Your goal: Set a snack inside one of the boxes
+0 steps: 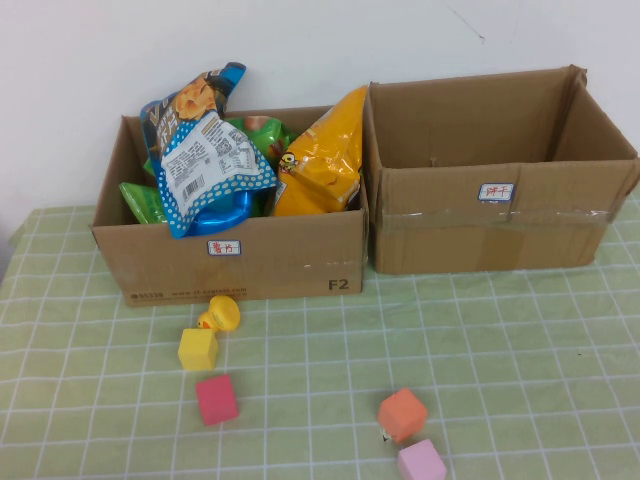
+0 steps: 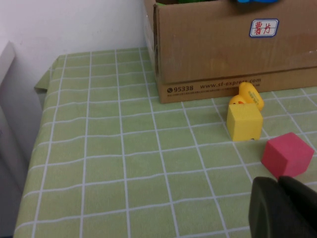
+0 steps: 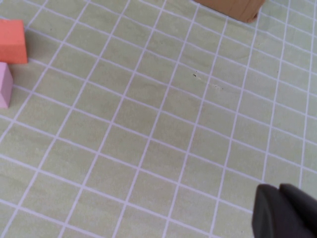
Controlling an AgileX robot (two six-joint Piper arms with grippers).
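On the green checked tablecloth (image 1: pixel 520 340), two brown cardboard boxes stand side by side across the upper half of the high view. The left box (image 1: pixel 290 262) is packed with snack bags: a blue-and-white dotted bag (image 1: pixel 208 170) with a printed label leans over its front edge, a glossy orange-yellow chip bag (image 1: pixel 322 158) stands upright at its right end, and green packets (image 1: pixel 140 200) show at its left end. The right box (image 1: pixel 500 225) shows only bare cardboard inside and carries a small white label on its front.

Below the left box, a yellow rubber duck (image 1: pixel 220 314) touches a yellow foam cube (image 1: pixel 198 349), with a pink-red cube (image 1: pixel 217 399) just below them. Toward the lower centre sit an orange cube (image 1: pixel 402 414) and a lilac cube (image 1: pixel 421 461), close together.

Neither arm shows in the high view. The left gripper (image 2: pixel 280 208) appears in the lower right corner of its wrist view, near the pink-red cube, holding nothing; whether its fingers are parted I cannot tell. The right gripper (image 3: pixel 282 213) hovers over bare cloth, also empty, its spread equally unclear.
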